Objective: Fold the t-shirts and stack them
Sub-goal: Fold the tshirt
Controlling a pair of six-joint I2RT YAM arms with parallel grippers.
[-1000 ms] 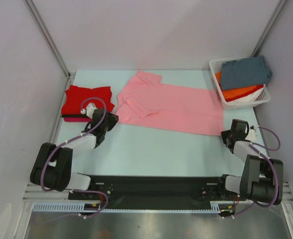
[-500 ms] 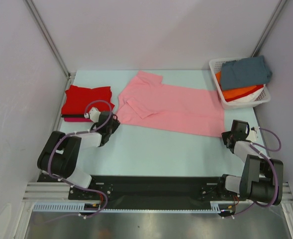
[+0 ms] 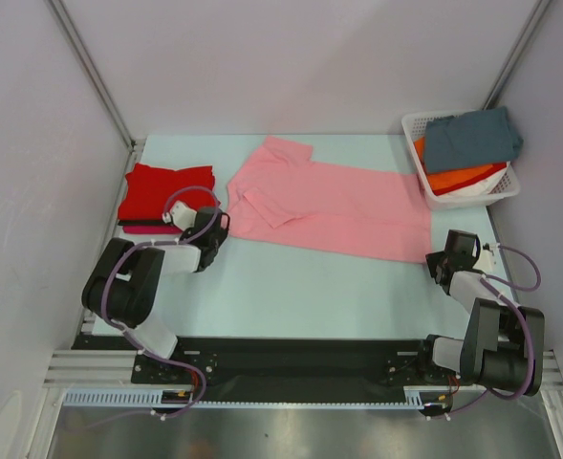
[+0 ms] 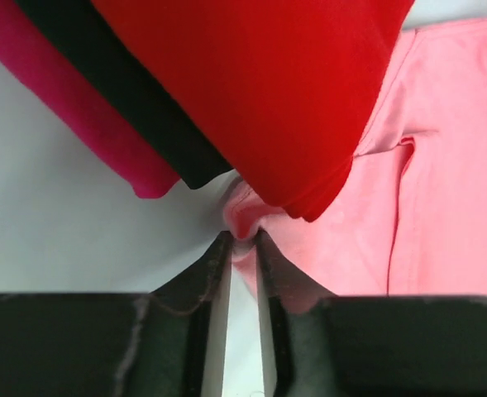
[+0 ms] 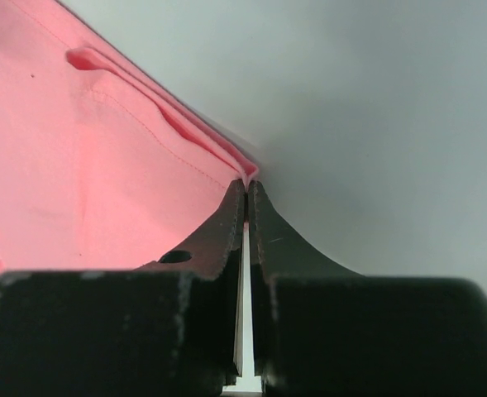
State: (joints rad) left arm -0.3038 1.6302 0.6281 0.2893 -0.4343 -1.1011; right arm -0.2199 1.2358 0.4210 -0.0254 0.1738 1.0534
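pink t-shirt (image 3: pixel 329 201) lies spread flat mid-bench (image 3: pixel 291 287), between a folded red t-shirt (image 3: pixel 166 186) stacked at left and a white basket (image 3: pixel 413 124) holding a grey-blue shirt (image 3: pixel 472 139) at right. left wrist view: the left jaws pinch a bunched pink corner just beside the red stack. right wrist view: the right jaws are clenched on the pink hem's corner.
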